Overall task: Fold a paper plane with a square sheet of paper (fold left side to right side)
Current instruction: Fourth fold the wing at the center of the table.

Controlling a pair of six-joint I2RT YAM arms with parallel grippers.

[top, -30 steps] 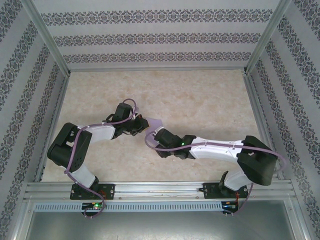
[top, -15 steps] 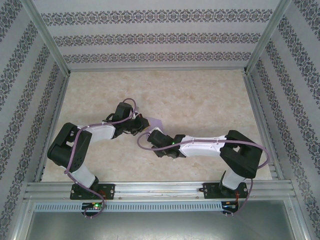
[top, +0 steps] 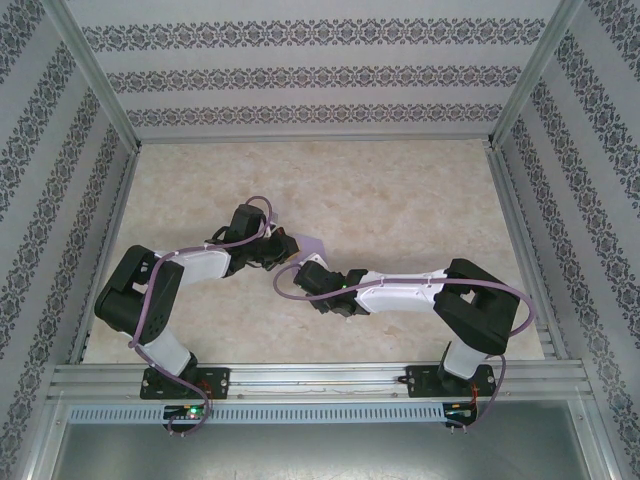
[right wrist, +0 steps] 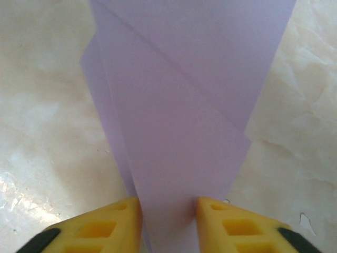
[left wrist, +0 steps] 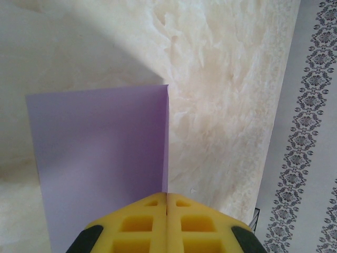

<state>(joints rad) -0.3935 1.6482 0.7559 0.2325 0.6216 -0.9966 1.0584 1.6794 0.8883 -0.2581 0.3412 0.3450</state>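
Note:
The lilac sheet of paper (top: 311,245) lies folded at mid-table between the two wrists. In the left wrist view the paper (left wrist: 100,153) spreads to the left, and one raised edge of it runs straight into the seam of my left gripper (left wrist: 167,194), which is shut on that edge. In the right wrist view the paper (right wrist: 184,105) shows overlapping layers with diagonal creases and tapers towards the camera. My right gripper (right wrist: 168,203) is open, and its yellow fingers (right wrist: 118,219) flank the narrow end of the paper on both sides.
The marbled beige tabletop (top: 400,190) is walled by patterned panels (top: 320,75) at the back and sides. An aluminium rail (top: 320,378) runs along the near edge by the arm bases. Lilac cables (top: 290,285) loop off both arms near the paper.
The right arm has drawn in to the left, its elbow folding, and its jaws have narrowed around the paper. The left arm has not moved and keeps its grip.

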